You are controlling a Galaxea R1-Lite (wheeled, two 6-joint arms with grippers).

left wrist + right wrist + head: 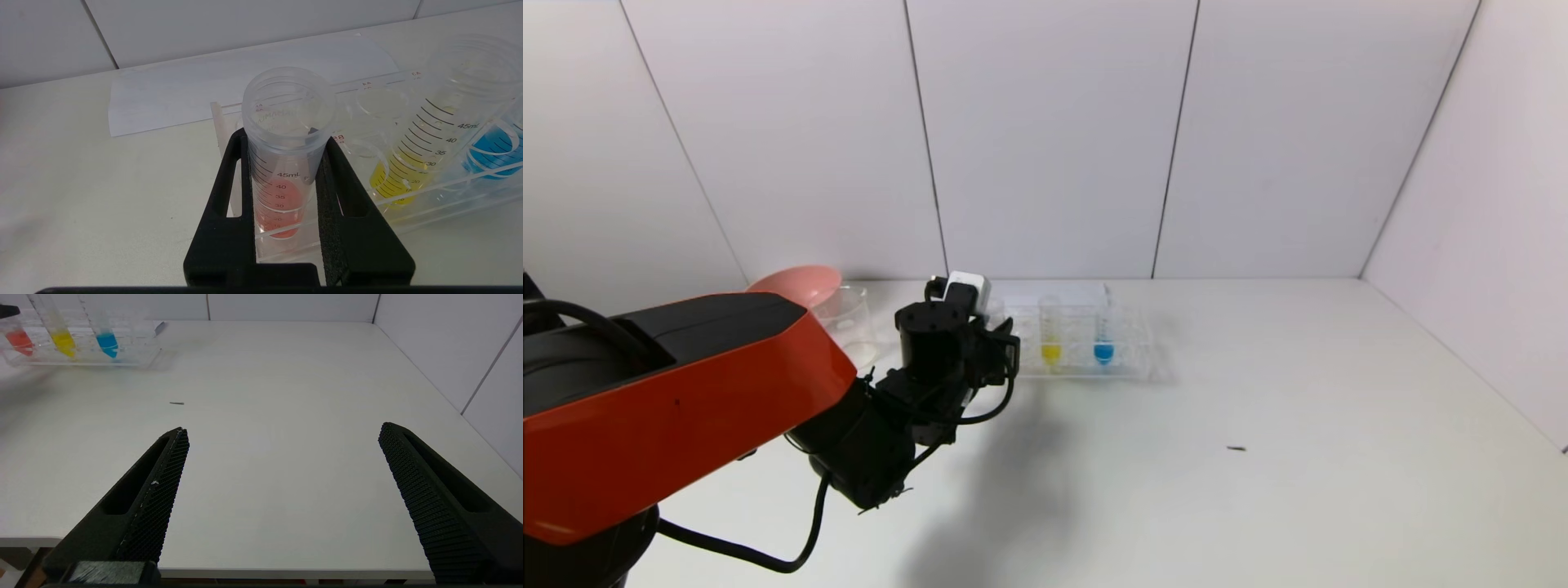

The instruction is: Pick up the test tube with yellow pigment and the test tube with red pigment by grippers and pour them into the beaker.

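Fingers of my left gripper [286,163] squeezed the red tube [282,163] in its rack [429,212], ready to lift; the beaker [849,322] waited at nine o'clock.

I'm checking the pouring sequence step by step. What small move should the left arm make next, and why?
Probably lift straight up: the left gripper is shut on the red test tube, which sits in the rack, beside the yellow tube.
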